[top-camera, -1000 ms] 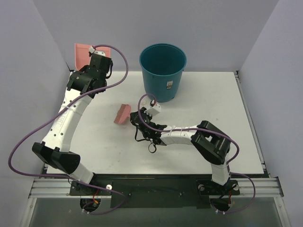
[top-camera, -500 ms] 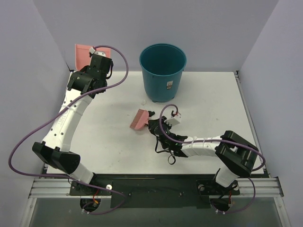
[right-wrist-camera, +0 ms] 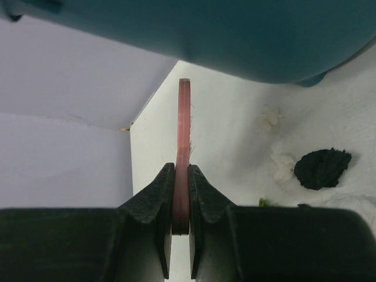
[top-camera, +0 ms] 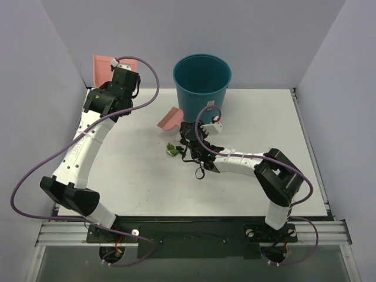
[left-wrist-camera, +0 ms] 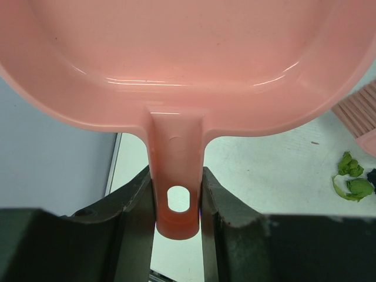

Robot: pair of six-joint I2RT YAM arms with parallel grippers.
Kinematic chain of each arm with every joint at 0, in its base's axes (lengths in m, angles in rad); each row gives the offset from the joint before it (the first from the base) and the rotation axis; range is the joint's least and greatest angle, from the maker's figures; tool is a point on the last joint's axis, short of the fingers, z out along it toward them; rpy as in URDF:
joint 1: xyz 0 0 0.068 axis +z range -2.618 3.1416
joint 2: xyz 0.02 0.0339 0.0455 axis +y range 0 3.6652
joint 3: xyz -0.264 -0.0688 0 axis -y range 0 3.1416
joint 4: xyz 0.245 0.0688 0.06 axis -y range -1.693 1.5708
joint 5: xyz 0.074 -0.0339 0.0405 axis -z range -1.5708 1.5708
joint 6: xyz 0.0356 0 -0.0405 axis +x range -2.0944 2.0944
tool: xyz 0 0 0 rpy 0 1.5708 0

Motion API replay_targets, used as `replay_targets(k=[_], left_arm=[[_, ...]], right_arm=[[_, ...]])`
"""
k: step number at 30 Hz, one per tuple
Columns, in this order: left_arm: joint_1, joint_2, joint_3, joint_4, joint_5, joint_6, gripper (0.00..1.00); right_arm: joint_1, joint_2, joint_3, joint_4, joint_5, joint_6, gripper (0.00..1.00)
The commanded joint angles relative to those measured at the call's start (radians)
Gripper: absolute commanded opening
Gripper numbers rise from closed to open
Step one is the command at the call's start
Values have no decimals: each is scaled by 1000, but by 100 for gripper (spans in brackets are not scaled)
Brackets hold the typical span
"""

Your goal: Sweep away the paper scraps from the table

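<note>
Brush: swung up from mid-table since a second ago, the pink brush (top-camera: 170,119) now sits at 8 o'clock of the teal bin (top-camera: 201,88), just beside it; the left arm has not budged
Right gripper: right gripper (right-wrist-camera: 181,188) closed down to a sliver, clamped on the brush's thin handle, brush edge-on between its fingers
Left gripper: left gripper (left-wrist-camera: 176,200) pinching the stem of the pink dustpan (left-wrist-camera: 176,59), held up off the table's 10 o'clock corner
Scraps: paper scraps on the table (top-camera: 117,176), with a green clump (top-camera: 172,150) at 6 o'clock of the brush, and a black wad (right-wrist-camera: 322,167) and white bits (right-wrist-camera: 281,164) by the bin's foot
Handling: my read is featherlight, soft, crumpled, likely to skitter or snag in the bristles; don't pinch them, herd them with low, gentle strokes toward the pan lip
</note>
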Motion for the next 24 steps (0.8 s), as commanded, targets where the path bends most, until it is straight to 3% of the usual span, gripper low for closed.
replay_targets(k=[1, 10, 24], left_arm=[[5, -12, 33, 19, -15, -8, 0], [3, -15, 17, 20, -21, 6, 0], [0, -3, -12, 32, -15, 0, 0]], right_arm=[[-22, 80, 74, -42, 74, 127, 0], [-60, 120, 34, -25, 104, 257, 0], [-28, -38, -300, 85, 75, 419, 0]])
